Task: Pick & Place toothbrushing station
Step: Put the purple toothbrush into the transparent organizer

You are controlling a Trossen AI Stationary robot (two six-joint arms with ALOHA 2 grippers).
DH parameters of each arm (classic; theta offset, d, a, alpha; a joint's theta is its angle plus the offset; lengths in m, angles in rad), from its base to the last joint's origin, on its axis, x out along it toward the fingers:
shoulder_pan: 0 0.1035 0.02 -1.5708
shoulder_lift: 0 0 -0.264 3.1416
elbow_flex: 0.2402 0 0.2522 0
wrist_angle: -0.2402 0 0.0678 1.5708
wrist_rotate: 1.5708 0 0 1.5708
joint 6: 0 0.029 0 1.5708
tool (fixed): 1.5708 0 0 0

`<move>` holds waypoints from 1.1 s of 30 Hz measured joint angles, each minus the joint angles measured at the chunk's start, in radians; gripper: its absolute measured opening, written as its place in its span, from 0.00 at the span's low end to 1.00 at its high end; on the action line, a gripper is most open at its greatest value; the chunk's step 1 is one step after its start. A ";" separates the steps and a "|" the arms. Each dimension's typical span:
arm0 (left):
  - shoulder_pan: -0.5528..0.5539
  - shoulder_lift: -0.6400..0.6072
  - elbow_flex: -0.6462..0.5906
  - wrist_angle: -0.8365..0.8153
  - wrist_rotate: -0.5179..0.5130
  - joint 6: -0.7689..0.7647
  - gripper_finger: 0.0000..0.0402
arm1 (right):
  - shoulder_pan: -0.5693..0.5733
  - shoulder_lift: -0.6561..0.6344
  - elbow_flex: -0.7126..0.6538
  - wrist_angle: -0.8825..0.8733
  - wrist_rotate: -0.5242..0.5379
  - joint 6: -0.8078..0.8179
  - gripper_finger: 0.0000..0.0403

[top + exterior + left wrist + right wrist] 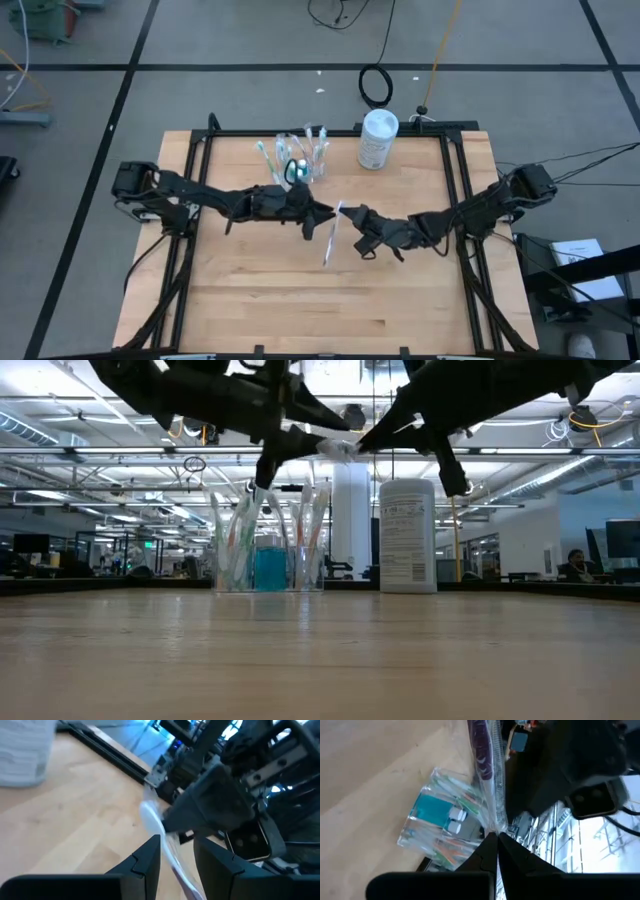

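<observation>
Item 1: clear plastic cup (299, 160), landmark, standing at the table's (250, 300) far edge, packed w/ toothbrushes (318, 145) and a blue tube (270, 568).

Item 2: wrapped toothbrush (332, 235), in clear sleeve, held up off the wood, nearer the camera side than the cup and to its right in the high view.

Item 3: right gripper (495, 842), fingers pinched tight on one end of the wrapped toothbrush.

Item 4: left gripper (176, 855), just beside the right gripper, fingers narrowly apart w/ the sleeve running between them; contact can't be told.

Item 5: white canister (377, 138), right of the cup, upright.
</observation>
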 joint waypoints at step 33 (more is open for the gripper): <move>0.085 0.091 0.009 0.023 0.143 0.033 0.08 | -0.091 0.000 0.000 -0.010 -0.103 -0.073 0.00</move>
